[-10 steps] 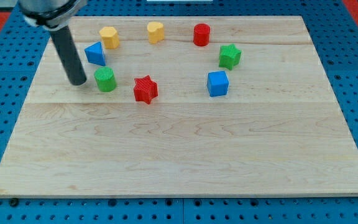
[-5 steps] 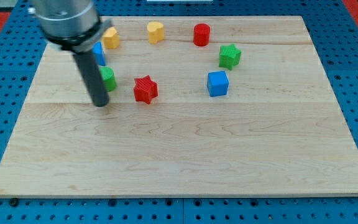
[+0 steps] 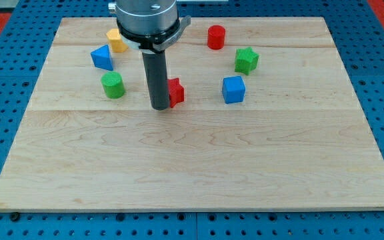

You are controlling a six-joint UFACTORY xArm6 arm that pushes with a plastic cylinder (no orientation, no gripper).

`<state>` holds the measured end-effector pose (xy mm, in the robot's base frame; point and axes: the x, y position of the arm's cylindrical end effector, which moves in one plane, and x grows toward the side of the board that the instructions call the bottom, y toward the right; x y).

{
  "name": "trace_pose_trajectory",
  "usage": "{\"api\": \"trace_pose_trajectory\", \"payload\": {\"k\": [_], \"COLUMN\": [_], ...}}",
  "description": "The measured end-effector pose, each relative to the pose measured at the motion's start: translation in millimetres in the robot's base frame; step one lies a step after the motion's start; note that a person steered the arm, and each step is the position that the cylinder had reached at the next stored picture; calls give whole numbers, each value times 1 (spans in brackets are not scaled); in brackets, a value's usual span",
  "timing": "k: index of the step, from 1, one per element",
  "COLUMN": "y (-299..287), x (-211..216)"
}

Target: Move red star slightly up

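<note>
Red star (image 3: 175,92) touches my upright tip (image 3: 160,107) on its left; no jaws.

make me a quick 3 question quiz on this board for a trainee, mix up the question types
1. True or false: my tip sits at the view's left of the red star, right against it.
2. Which block lies nearest the view's right of the red star?
A. green cylinder
B. blue cube
C. blue triangle
3. Fill in: the block just above the blue cube in the view is the green ____.

Key: 1 true; 2 B; 3 star.
</note>
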<state>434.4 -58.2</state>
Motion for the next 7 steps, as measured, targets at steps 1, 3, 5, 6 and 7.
{"api": "trace_pose_trajectory", "payload": {"k": [1, 3, 5, 6, 7], "y": [0, 2, 5, 5, -6], "x": [-1, -2, -28, -10, 17]}}
